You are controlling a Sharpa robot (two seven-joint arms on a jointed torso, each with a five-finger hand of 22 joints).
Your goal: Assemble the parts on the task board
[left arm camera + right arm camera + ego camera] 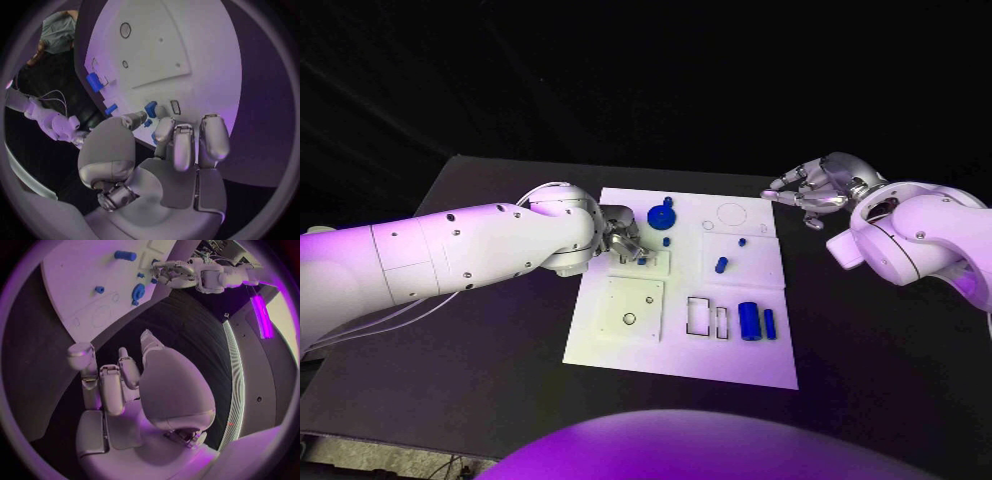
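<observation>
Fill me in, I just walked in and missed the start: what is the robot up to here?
It is assembling small blue parts on the white task board. The left hand is over the board's left side, its fingers at a small blue part; whether it grips it is unclear. The right hand hovers off the board's far right corner, holding nothing. A blue disc, a small peg and a blue cylinder lie on the board.
</observation>
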